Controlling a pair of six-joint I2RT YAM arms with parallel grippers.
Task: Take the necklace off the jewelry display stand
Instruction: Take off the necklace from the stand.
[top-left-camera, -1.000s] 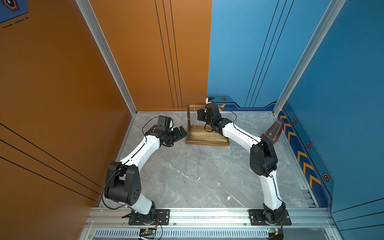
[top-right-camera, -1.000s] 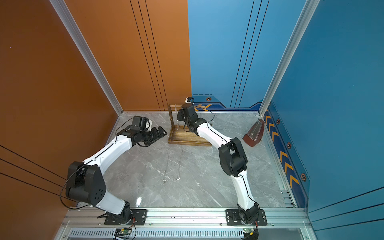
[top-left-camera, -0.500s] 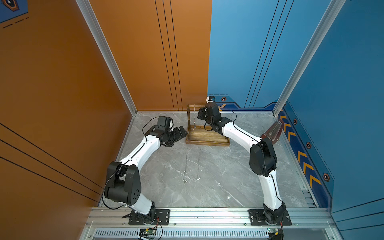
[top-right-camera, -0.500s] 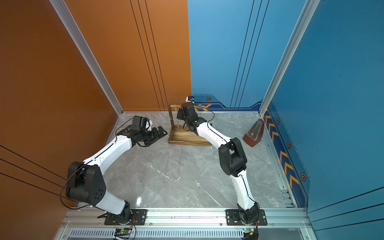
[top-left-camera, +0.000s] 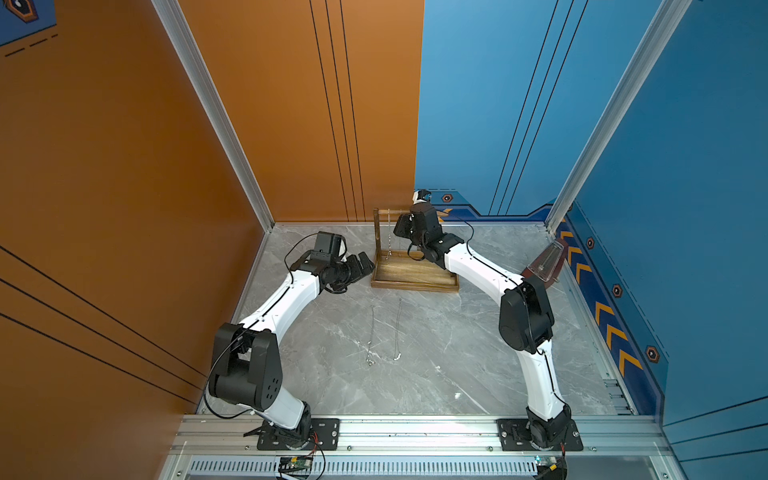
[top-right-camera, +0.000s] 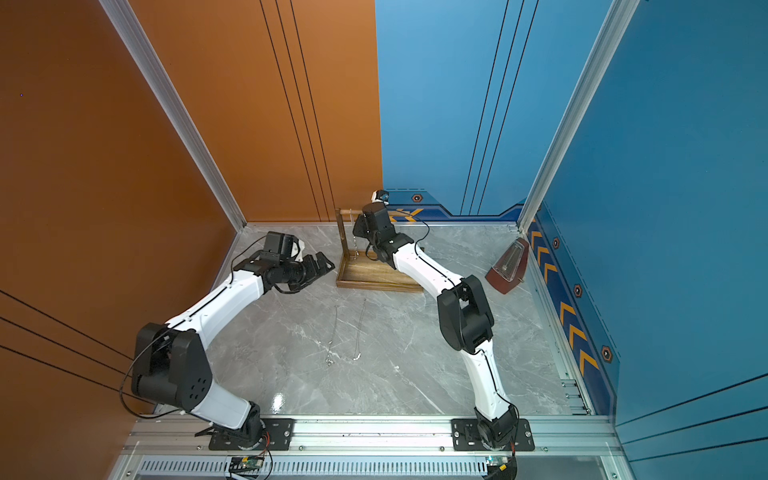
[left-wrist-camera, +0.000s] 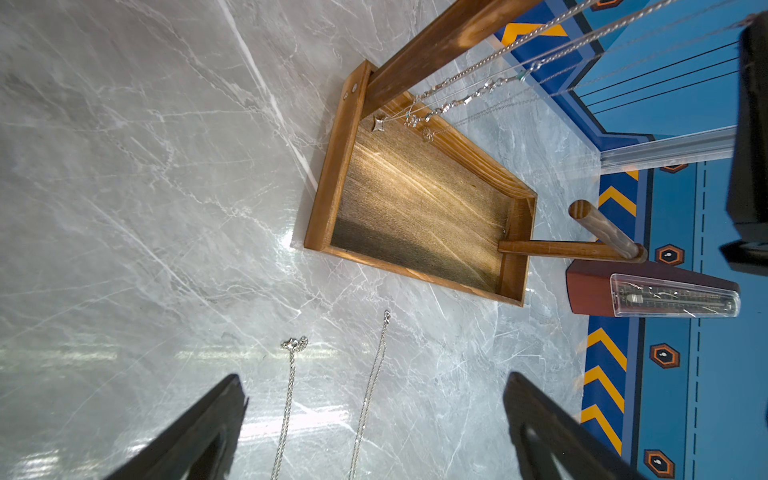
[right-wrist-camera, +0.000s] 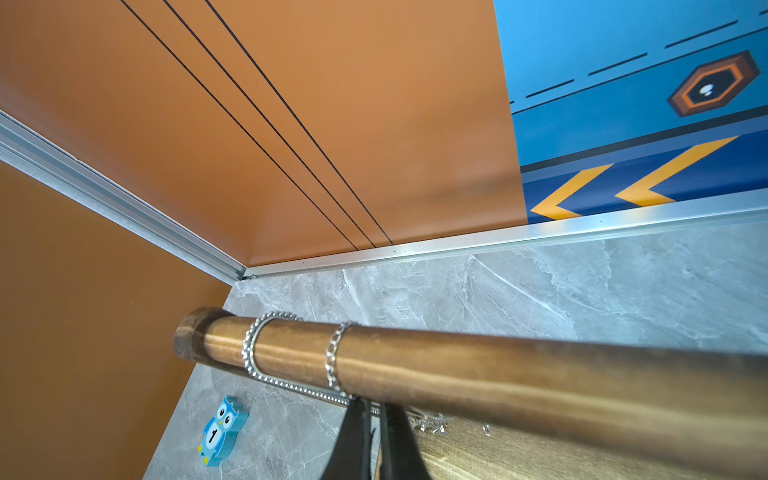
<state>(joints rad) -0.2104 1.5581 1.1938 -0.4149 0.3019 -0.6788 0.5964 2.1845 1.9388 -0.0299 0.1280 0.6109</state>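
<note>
The brown wooden jewelry display stand (top-left-camera: 415, 286) sits at the back of the grey marble counter (top-left-camera: 457, 365). Silver chain necklaces (right-wrist-camera: 266, 353) hang over its round top rod (right-wrist-camera: 457, 374). The right end effector (right-wrist-camera: 374, 409) is pinched together just under the rod, right by the chains. I cannot tell if it holds one. The left end effector (top-left-camera: 362, 265) is wide apart beside the stand. Two thin silver chains (top-left-camera: 397, 328) lie flat on the counter.

Quick count: one brown wooden jewelry display stand (top-left-camera: 411, 286), two silver chain necklaces (right-wrist-camera: 248, 349) over its rod, two thin silver chains (left-wrist-camera: 371, 386) flat on the grey marble bench (top-left-camera: 457, 353), one dark red pyramid metronome (top-right-camera: 508, 268), one blue owl figure (right-wrist-camera: 222, 430), and two white-and-black robot arms (top-left-camera: 291, 295).
</note>
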